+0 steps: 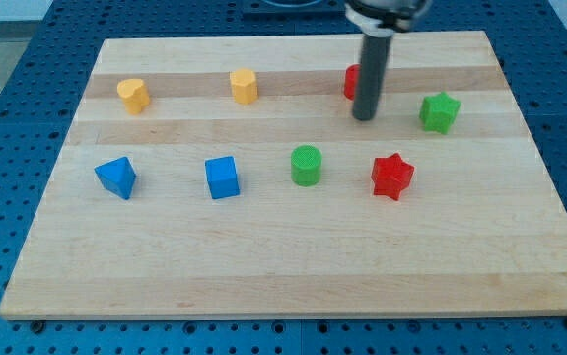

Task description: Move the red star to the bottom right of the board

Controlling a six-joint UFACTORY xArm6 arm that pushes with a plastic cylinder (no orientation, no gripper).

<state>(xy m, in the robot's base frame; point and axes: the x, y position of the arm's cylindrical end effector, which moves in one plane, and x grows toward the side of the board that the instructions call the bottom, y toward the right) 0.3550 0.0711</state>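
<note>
Only one camera view here. We're at the approach step, nothing's getting pushed: our tip [364,118] sits upper right of centre, apart from the red star [392,176], which lies below it, right of centre on the board [263,256]. No jaws on this rig, just a bare rod, holding nothing. Next we'd guess the tip needs to get to the star's upper-left side and shove it toward the lower right corner.

Count:
- yellow blocks [133,95]: two
- blue: two
- green: two
- red: the star plus one half-hidden behind the rod [350,82]
</note>
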